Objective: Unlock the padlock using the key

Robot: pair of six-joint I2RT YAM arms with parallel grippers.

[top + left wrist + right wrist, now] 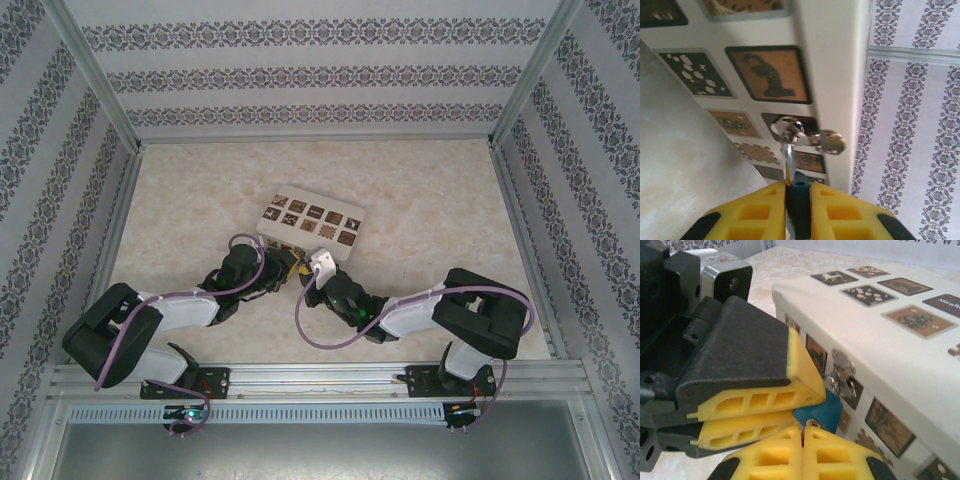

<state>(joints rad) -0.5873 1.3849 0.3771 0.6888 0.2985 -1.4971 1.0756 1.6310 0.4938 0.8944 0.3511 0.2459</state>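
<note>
Patterned walls (300,75) close in three sides of the pale marbled table (430,190), with metal frame rails (310,138) along their foot. The cream box (310,218) lies askew at mid-table. Bare tabletop spreads to its left, right and far sides, and the walls stand well apart from it. My two arms meet at its near edge. There the padlock (799,200) hangs by its shackle (788,160) from the hasp (790,129). My left gripper (798,186) is clamped on the blue body. My right gripper (804,431), pads pressed together, pinches the key (810,424) against the padlock.
</note>
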